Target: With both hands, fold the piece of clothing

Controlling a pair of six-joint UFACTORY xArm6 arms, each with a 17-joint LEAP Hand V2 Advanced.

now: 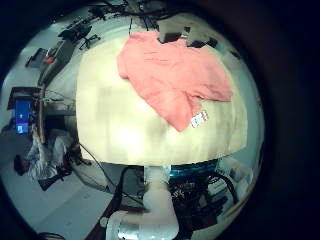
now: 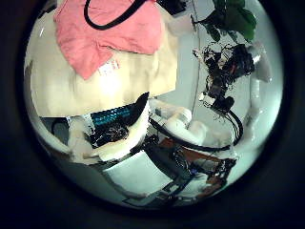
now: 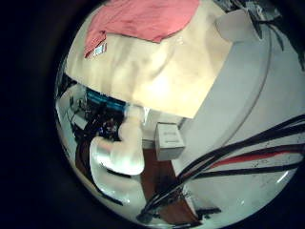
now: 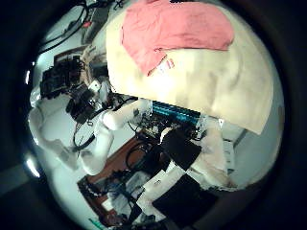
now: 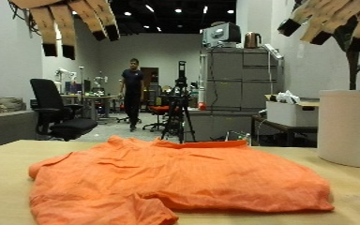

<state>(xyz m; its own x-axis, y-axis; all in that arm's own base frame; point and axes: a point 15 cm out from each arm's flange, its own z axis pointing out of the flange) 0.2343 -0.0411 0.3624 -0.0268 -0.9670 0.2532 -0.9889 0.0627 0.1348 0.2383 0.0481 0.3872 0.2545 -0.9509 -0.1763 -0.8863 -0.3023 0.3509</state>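
Nearest, an orange shirt (image 5: 180, 178) lies crumpled and partly doubled over on the tan table (image 5: 11, 159), not yet folded neatly. High above it hang the left hand (image 5: 67, 16) and right hand (image 5: 340, 21), fingers relaxed and spread, holding nothing. Grabbing two bunched layers at once could worsen the fold. Beyond, a white plant pot stands on the table; nothing blocks the descent.
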